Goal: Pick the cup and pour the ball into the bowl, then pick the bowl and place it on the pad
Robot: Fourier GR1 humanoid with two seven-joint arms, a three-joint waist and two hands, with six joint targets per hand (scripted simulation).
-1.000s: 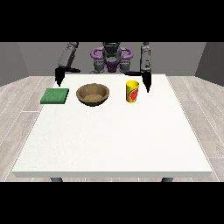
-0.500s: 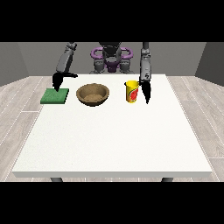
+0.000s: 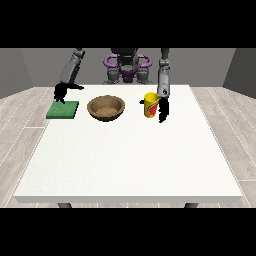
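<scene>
**Ana:** Right of centre, near the far edge of the table (image 3: pixel 130 160), stands the yellow cup (image 3: pixel 151 104), upright. The hand at the view's right (image 3: pixel 163 110) hangs just beside it, on its right flank.

**Ben:** Has it closed on the cup?

**Ana:** I cannot tell. The hand is a dark shape against the cup's edge, and how its fingers lie does not show. The cup sits on the table, not lifted.

**Ben:** And the ball?

**Ana:** Not visible. If it is in the cup, the rim hides it. The brown bowl (image 3: pixel 106 107), just left of the cup, looks to hold nothing round.

**Ben:** The pad?

**Ana:** The green pad (image 3: pixel 63 109) lies at the upper left of the table, apart from the bowl, with nothing on it. The hand at the view's left (image 3: pixel 61 91) hovers above its far edge. Its fingers are too small to read as well.

**Ben:** So how far along?

**Ana:** At the very start, I judge. The reach to the cup is about complete. Grasping, lifting, tipping the ball into the bowl, then carrying the bowl left onto the pad all remain.
</scene>
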